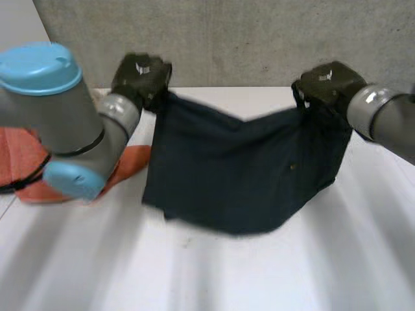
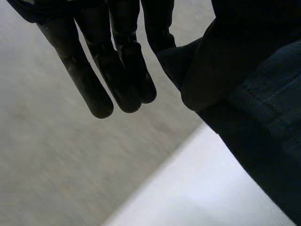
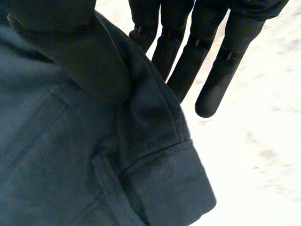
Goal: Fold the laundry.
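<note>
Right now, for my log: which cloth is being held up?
The dark blue garment, pinched at its top corners by left hand and right hand; the orange cloth lies on the table.

Orange cloth [image 1: 133, 162], far left: mostly hidden behind the left arm [image 1: 58, 110] and cut off at the picture's edge, so what kind of item it is cannot be told. Dark garment [image 1: 240, 168]: its two far corners are covered by the left hand [image 1: 139, 74] and right hand [image 1: 327, 83] pinching them. A pale speck [image 1: 292, 167] on its right half is too small to identify.
</note>
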`<state>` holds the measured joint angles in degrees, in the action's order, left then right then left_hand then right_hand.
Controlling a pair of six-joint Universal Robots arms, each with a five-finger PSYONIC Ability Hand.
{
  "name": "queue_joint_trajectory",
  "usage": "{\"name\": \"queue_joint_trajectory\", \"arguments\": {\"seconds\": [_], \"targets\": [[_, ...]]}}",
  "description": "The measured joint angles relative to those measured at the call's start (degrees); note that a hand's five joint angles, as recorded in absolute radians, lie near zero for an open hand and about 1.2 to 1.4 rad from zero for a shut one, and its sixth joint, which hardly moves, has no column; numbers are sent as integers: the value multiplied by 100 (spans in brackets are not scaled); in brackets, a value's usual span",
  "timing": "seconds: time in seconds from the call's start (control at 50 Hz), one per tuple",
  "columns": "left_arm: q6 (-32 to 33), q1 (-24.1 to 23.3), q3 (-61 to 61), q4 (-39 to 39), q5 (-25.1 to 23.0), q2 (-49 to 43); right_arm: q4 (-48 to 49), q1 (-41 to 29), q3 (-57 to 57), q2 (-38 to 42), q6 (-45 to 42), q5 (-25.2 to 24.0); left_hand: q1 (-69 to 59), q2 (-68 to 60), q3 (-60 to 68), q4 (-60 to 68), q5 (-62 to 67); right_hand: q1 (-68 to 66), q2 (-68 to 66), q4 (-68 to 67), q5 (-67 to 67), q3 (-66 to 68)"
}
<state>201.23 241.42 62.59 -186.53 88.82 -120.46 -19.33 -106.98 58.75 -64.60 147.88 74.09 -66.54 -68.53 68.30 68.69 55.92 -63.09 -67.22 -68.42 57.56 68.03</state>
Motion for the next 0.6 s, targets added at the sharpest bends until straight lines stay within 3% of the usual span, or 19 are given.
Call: {"name": "queue_joint_trajectory", "arguments": {"seconds": [0.08, 0.14, 0.22, 0.26, 0.4, 0.6], "targets": [[60, 30, -1064, -1025, 271, -333, 1592, -235, -698, 423, 60, 713, 0, -5, 4, 1, 0, 0, 0, -12, 0, 1], [64, 56, -1650, -1951, 376, -324, 3322, -385, -903, 437, 146, 1212, 0, -4, 4, 1, 0, 0, 0, -21, 0, 2], [-13, 76, -1901, -2788, 447, -102, 5095, -489, -739, 237, 236, 1530, 0, -4, 4, 1, 0, 0, 0, -21, 18, 2], [-80, 82, -1870, -2946, 463, 10, 5473, -516, -598, 148, 269, 1549, 0, -5, 4, 2, 0, 0, 0, -21, 34, 2], [-329, 108, -1134, -2742, 431, 264, 5261, -640, -12, 5, 330, 1384, 0, -5, 4, 1, 0, 0, 0, -21, 66, 2], [-462, 173, 1837, -1837, 234, 439, 3224, -644, 1639, 329, 296, 1147, 0, -5, 5, 2, 0, 0, 0, -22, 67, 55]]}}
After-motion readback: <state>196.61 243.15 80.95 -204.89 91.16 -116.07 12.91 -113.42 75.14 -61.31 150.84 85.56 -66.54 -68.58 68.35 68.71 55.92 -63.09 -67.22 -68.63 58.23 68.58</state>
